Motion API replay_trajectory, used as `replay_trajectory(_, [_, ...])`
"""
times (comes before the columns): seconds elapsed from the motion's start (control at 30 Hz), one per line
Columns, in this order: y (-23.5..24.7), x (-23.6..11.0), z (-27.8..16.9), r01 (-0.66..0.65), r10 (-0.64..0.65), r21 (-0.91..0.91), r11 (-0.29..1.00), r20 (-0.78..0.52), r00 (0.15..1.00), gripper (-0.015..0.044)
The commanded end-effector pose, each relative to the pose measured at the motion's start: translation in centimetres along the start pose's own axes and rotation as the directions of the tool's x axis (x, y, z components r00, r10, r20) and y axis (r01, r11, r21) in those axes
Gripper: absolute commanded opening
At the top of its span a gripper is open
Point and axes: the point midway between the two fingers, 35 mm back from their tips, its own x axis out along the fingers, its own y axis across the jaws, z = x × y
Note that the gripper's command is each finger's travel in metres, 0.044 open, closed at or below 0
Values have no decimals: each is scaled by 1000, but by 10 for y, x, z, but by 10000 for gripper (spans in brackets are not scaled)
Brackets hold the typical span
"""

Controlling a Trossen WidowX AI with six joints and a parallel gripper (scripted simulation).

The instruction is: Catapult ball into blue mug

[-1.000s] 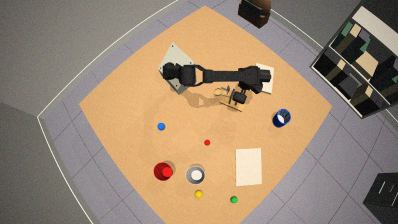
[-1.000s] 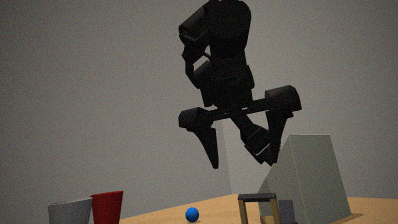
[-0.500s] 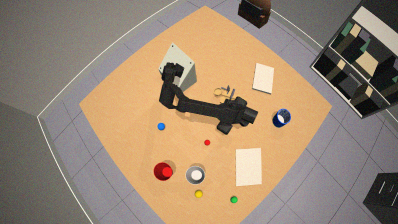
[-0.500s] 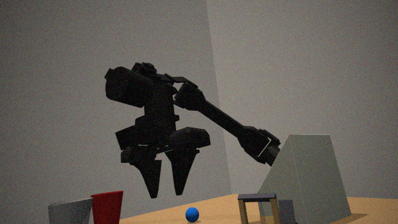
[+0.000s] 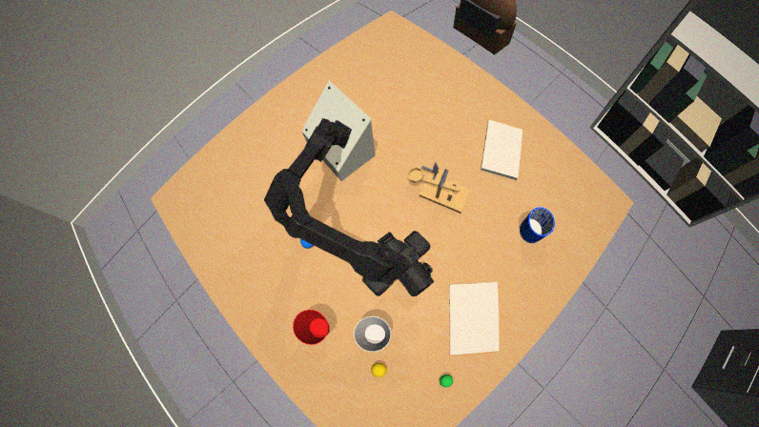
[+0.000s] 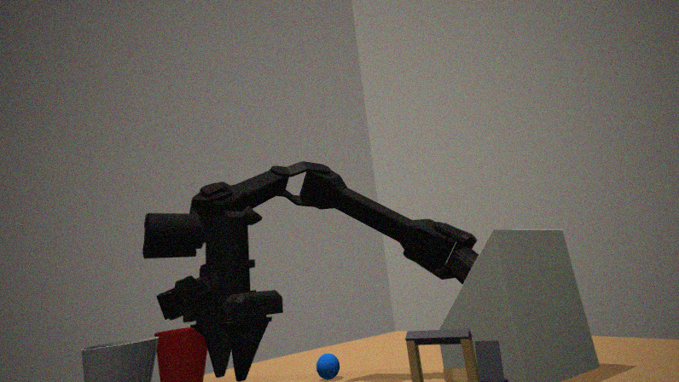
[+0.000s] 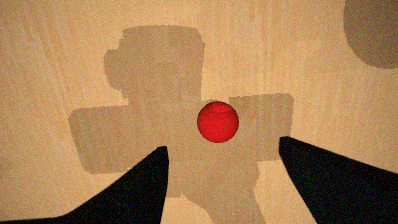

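A small red ball (image 7: 218, 122) lies on the table in the wrist view, ahead of and between the fingertips. The arm hides it in the top view. My gripper (image 7: 223, 149) (image 6: 230, 378) is open, points down and holds nothing; its fingers are beyond the near edge of the ball in the wrist view, not touching it. The wooden catapult (image 5: 458, 201) (image 6: 439, 337) stands near the table's middle, its round cup toward the arm's base and its dark crossbar raised on posts. The blue mug (image 5: 531, 231) stands upright at the right of the table.
A blue ball (image 5: 306, 242) (image 6: 327, 366) lies beside the arm's shadow. A red cup (image 5: 302, 324) (image 6: 182, 353) and grey cup (image 5: 360, 341) (image 6: 121, 362) stand near a yellow ball (image 5: 379, 370) and green ball (image 5: 445, 380). Two white pads (image 5: 474, 317) (image 5: 502, 148) lie flat.
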Motion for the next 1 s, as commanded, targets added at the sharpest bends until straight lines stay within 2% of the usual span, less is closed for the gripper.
replay_trajectory(0.0, [-2,14,-4,6,-6,-8,1000,-9,1000,300])
replay_trajectory(0.97, [-3,54,-4,8,-8,-8,1000,-9,1000,300])
